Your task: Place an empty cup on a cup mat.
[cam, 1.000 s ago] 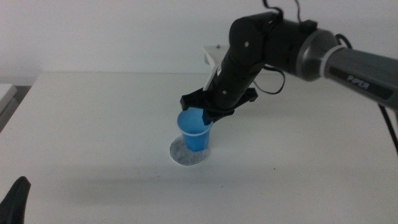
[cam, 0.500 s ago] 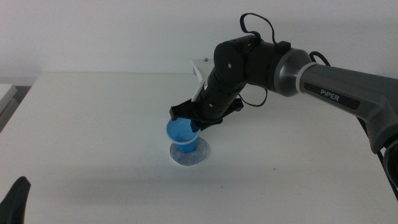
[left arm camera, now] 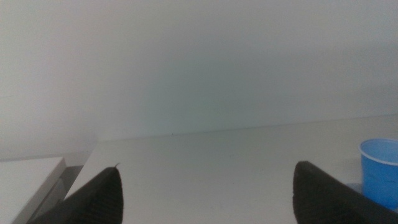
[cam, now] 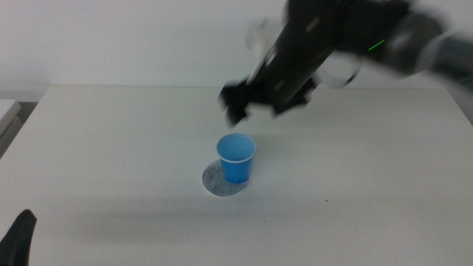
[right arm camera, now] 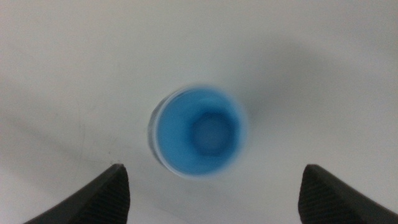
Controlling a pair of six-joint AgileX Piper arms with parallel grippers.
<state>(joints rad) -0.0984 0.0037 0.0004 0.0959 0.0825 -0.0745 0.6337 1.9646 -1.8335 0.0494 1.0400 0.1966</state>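
The blue cup (cam: pixel 236 157) stands upright on the grey cup mat (cam: pixel 215 182), toward the mat's right side, in the middle of the table. My right gripper (cam: pixel 259 107) is blurred, open and empty, up in the air above and behind the cup, apart from it. The right wrist view looks straight down into the empty cup (right arm camera: pixel 199 134) between the wide-apart jaws of that gripper (right arm camera: pixel 214 168). My left gripper (cam: pixel 18 238) waits at the near left corner, open and empty (left arm camera: pixel 207 167); its wrist view shows the cup (left arm camera: pixel 379 171) at the side.
The white table (cam: pixel 111 140) ends at a pale wall behind. A pale ledge (cam: pixel 6 111) lies beyond the table's left edge. The right arm (cam: pixel 384 37) reaches in from the upper right.
My right gripper has let go of the cup and risen almost straight up. The cup, tilted before, now stands upright on the mat.
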